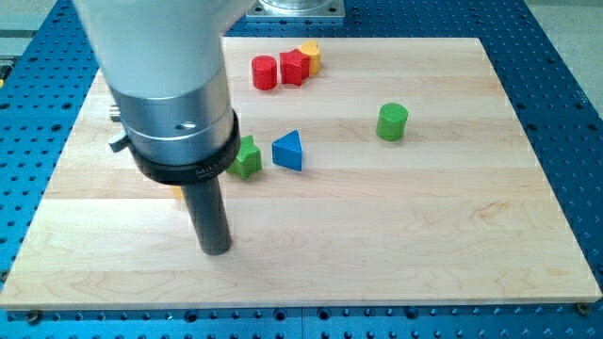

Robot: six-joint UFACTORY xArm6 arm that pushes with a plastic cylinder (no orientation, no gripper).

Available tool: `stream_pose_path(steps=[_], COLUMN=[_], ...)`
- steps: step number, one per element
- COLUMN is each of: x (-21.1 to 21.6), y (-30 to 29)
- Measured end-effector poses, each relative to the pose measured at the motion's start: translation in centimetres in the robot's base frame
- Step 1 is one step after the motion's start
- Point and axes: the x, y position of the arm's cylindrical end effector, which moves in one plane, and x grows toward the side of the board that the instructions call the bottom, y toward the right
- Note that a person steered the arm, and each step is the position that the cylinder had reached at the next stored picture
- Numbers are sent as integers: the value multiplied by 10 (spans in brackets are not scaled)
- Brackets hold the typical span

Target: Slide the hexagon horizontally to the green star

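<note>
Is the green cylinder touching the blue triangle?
No, the green cylinder stands alone, well apart toward the view's right of the blue triangle.

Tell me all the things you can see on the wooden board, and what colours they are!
cylinder: 1, red, near the view's top
red block: 1, shape unclear, right of the red cylinder
yellow-orange block: 1, touching that red block's right
green cylinder: 1, view's right
blue triangle: 1, middle
green star: 1, left of the triangle, partly hidden
orange sliver: 1, behind the rod, shape hidden
board: 1, pale wood
my tip: 1, dark, below the star
</note>
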Motion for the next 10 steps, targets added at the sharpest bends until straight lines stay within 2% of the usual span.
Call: stream_pose_path(steps=[2, 3, 4, 6, 7, 8, 9, 10], x=[-36, -63, -84, -70, -78, -60, -86, -139], y=[0, -30, -31, -59, -65, -73, -131, -99])
